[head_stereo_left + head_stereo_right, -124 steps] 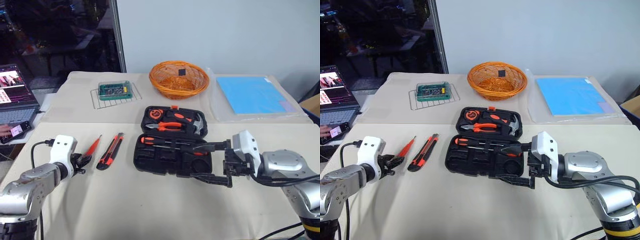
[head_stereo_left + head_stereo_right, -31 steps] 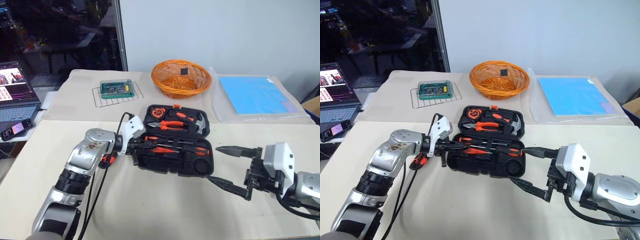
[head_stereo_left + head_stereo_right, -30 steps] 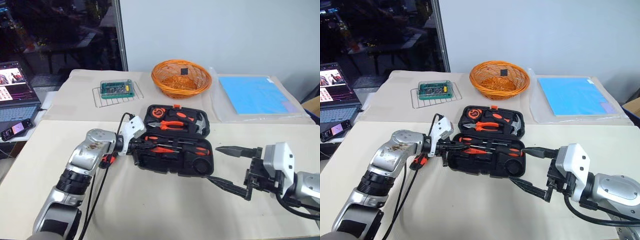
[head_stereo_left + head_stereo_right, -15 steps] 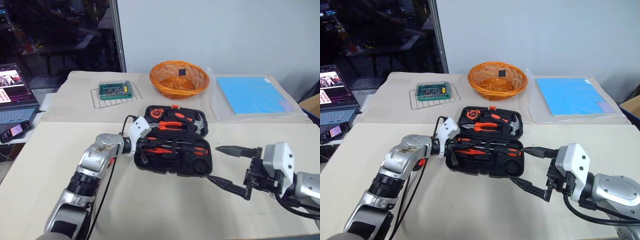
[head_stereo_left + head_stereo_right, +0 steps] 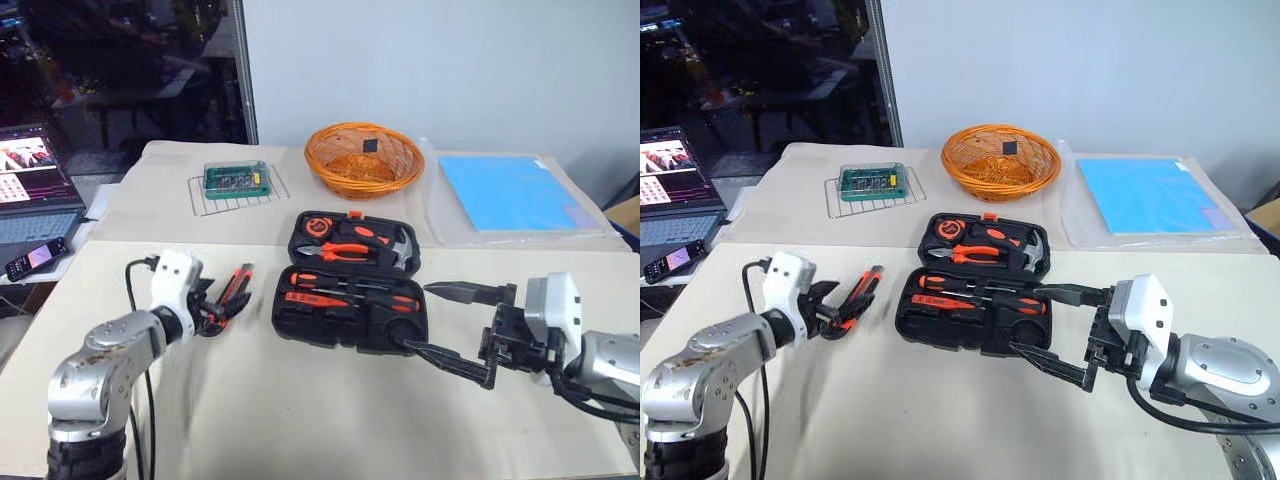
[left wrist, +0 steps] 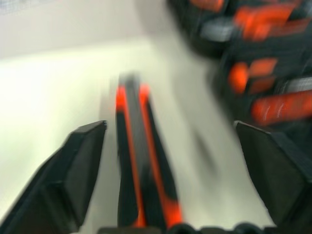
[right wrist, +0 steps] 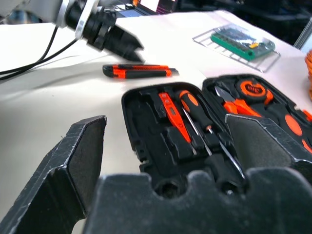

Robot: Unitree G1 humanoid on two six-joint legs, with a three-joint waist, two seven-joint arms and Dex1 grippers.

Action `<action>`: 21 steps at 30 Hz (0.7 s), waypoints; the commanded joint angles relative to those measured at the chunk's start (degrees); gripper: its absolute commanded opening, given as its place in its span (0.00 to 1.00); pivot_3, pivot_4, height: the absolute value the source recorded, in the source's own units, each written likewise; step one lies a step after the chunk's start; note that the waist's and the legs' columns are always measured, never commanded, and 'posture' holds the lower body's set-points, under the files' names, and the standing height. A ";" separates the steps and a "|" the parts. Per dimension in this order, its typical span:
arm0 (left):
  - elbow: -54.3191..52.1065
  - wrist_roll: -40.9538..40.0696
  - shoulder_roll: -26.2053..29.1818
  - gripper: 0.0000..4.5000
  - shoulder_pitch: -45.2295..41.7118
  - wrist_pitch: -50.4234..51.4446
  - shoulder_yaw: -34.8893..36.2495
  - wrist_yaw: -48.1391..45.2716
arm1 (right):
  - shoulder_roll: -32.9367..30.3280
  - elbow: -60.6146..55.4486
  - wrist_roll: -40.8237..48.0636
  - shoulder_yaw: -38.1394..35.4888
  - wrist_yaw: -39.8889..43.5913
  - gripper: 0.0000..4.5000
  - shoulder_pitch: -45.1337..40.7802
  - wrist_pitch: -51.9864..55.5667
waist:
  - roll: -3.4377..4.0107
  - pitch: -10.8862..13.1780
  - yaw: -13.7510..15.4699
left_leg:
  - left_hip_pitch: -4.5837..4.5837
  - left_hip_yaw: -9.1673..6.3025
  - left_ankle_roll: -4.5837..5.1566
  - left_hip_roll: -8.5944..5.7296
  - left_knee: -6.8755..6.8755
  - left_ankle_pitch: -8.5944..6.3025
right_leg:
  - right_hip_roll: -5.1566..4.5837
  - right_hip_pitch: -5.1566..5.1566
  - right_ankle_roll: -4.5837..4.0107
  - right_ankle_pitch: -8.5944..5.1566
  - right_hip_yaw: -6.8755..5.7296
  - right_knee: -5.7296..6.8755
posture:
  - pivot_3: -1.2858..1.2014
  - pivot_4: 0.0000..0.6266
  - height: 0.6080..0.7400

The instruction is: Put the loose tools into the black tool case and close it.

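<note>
the case (image 5: 350, 290) lies open in the middle of the table (image 5: 300, 420), lid half on the far side, tray half on the near side. the tray holds three screwdrivers (image 7: 187, 122) side by side; the lid holds pliers (image 5: 350, 250), a hammer (image 5: 398, 245) and a round orange tape (image 5: 318, 226). the knife (image 5: 233, 289) lies on the table just left of the case, apart from it. the left gripper (image 5: 837, 312) sits at the knife's near end, fingers spread with the knife between them in the left wrist view; i cannot tell whether they touch it. the right gripper (image 5: 455, 325) hovers at the case's near right corner, fingers (image 5: 462, 291) spread wide, holding nothing. at the far side stand a basket (image 5: 362, 158), a green box (image 5: 237, 178) on a wire rack and a blue sheet (image 5: 510, 192).
</note>
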 commanded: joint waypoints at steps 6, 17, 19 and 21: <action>4.11 2.47 0.81 0.52 2.52 -7.38 -4.46 0.59 | -0.87 0.55 0.31 -0.98 1.58 1.00 -1.40 -1.54 | 0.02 -0.01 -0.12 | -0.03 0.02 0.10 0.01 -0.14 0.05 | -0.01 -0.10 -0.31 0.09 0.00 -0.02 | 0.52 0.24 1.00; 6.44 -10.10 12.93 0.40 -9.64 -24.45 -5.57 -31.51 | -0.49 -2.01 1.44 -6.35 0.87 1.00 3.75 -1.37 | -0.02 0.01 0.73 | -0.48 0.04 -0.02 0.00 -0.08 0.06 | -0.10 -0.55 -0.42 0.11 -0.18 0.02 | 0.52 0.24 1.00; 7.97 -9.11 16.74 0.40 -12.80 -27.83 -11.28 -40.28 | -0.53 -2.23 1.52 -7.92 1.32 1.00 5.11 -1.42 | 0.08 -0.05 0.70 | -0.48 0.12 0.09 -0.03 -0.09 0.07 | -0.07 -0.53 -0.40 0.09 -0.14 -0.02 | 0.52 0.24 1.00; 11.32 -5.95 18.11 0.40 -16.70 -31.59 -16.77 -45.31 | -0.63 -2.51 1.70 -9.38 1.55 1.00 6.21 -1.39 | 0.23 -0.10 0.58 | -0.37 0.22 0.49 -0.07 -0.12 0.16 | -0.06 -0.44 -0.36 0.06 -0.07 -0.06 | 0.52 0.24 1.00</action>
